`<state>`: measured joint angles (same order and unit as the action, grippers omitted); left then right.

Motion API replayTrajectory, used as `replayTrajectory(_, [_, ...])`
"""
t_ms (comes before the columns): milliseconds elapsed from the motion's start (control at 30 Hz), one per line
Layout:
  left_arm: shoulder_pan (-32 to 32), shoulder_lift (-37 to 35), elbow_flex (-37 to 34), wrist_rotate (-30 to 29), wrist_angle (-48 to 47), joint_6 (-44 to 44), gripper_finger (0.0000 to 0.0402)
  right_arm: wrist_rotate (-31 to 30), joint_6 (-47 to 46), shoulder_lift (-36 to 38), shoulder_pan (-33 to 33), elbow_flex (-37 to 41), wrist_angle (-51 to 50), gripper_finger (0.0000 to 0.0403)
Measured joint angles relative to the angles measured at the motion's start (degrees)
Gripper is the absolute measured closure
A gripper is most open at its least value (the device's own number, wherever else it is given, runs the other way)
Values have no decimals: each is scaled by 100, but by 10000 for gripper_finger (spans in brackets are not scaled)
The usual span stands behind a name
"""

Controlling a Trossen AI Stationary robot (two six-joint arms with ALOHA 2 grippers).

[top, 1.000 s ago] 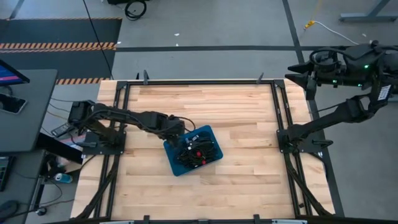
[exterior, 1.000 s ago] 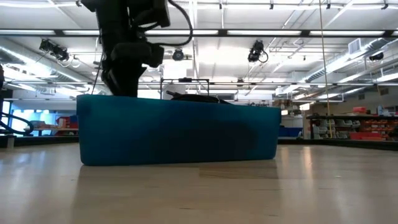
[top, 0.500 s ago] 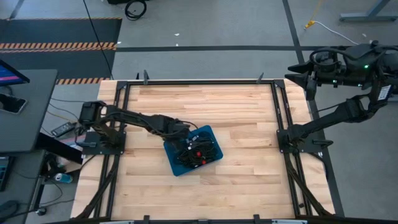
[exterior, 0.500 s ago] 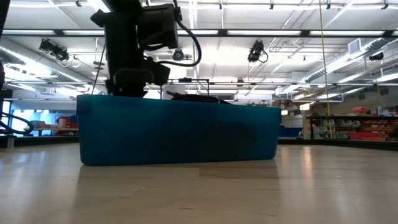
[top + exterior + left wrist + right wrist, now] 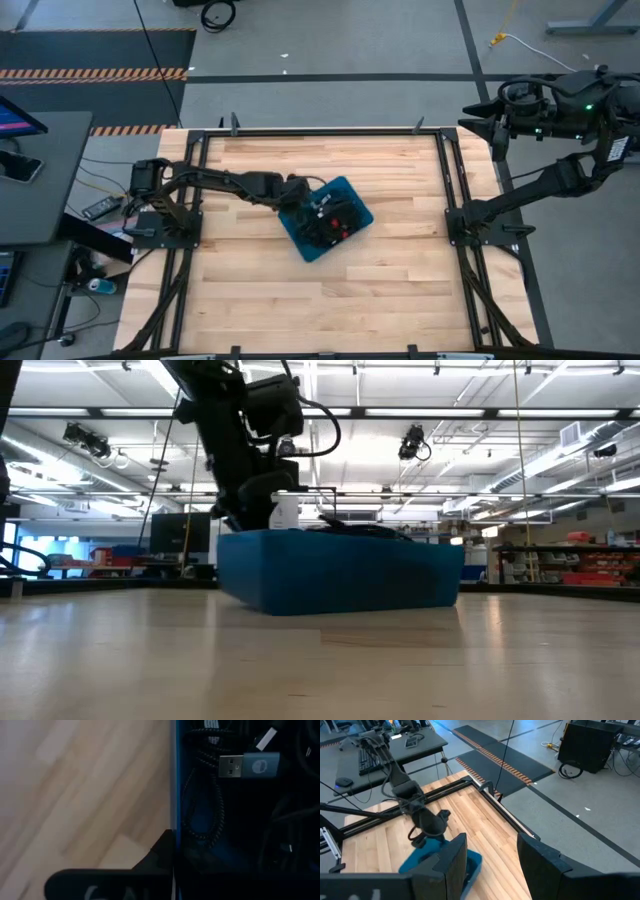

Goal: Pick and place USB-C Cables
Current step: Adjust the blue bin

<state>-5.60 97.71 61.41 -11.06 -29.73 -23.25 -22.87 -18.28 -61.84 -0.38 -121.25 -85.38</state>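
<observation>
A blue tray point(image 5: 352, 197) stands on the wooden table a little left of centre, turned at a slant. Several black USB-C cables point(image 5: 333, 219), one with a red tie, lie piled inside it. The left wrist view shows a braided black cable point(image 5: 200, 805) and a grey-blue plug point(image 5: 245, 766) just inside the wall. My left gripper point(image 5: 300, 200) is shut on the tray's far-left wall. My right gripper point(image 5: 492, 870) hangs open, high beyond the table's far right corner, with nothing between its fingers. My left gripper holds the tray's far-left wall by its rim point(image 5: 173, 795), one finger point(image 5: 150, 862) outside the wall and the other inside among the cables, where it is lost in the dark. It slants down from the table's left side. The tray's bottom rests on the table.
Black frame rails point(image 5: 445, 170) run along the table's left, right and far edges. A desk with a keyboard point(image 5: 367, 760) stands beyond the table's left side. Bare wood point(image 5: 400, 290) lies near and right of the tray.
My left gripper has gone down over the tray's wall and shut on it. It has then slid the tray along the table toward the right and far edges and turned it to a steeper slant. The cables have stayed inside.
</observation>
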Motion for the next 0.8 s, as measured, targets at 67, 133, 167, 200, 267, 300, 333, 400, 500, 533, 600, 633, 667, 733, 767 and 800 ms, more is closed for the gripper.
replayTrajectory(67, [-118, 0, 0, 17, 208, 191, 395, -2, 0, -2, 1, 0, 0, 223])
replayTrajectory(133, [-218, 0, 0, 45, 350, 456, 395, -2, 0, 0, 0, 0, 0, 223])
replayTrajectory(167, [-255, 0, 0, 51, 397, 611, 395, -2, 0, 0, 0, 0, 0, 223])
replayTrajectory(200, [-290, 0, 0, 64, 429, 786, 395, -2, 0, 0, 2, 0, 0, 223])
replayTrajectory(267, [-344, 0, 0, 174, 459, 1153, 396, -2, 0, 0, 1, 0, 0, 223])
replayTrajectory(300, [-368, 0, 0, 232, 464, 1318, 396, -2, 0, 0, 2, 0, 0, 223])
replayTrajectory(333, [-385, 0, 0, 306, 467, 1483, 396, -2, 0, 0, 2, 0, 0, 223])
replayTrajectory(400, [-410, 0, 0, 441, 467, 1811, 396, -2, 0, 0, 1, 0, 0, 223])
replayTrajectory(500, [-420, 0, 0, 664, 517, 2266, 397, -2, 0, 0, 1, 0, 0, 223])
replayTrajectory(533, [-425, 0, 0, 766, 561, 2382, 397, -2, 0, 0, 2, 0, 0, 223])
replayTrajectory(600, [-430, 0, 0, 856, 601, 2455, 397, -2, 0, 0, 2, 0, 0, 223])
replayTrajectory(633, [-445, 7, 0, 859, 597, 2476, 397, -2, 0, -1, 1, 0, 1, 223])
replayTrajectory(667, [-452, 19, 0, 866, 593, 2479, 397, -2, 0, 0, 2, 0, 2, 223])
replayTrajectory(733, [-471, 56, 0, 882, 591, 2531, 397, -2, -1, 0, 2, 0, 2, 223])
replayTrajectory(767, [-473, 81, 0, 878, 600, 2591, 397, -2, 0, 0, 0, 0, 2, 223])
replayTrajectory(800, [-475, 120, 0, 880, 596, 2663, 397, -2, -2, 0, 2, 0, 2, 223])
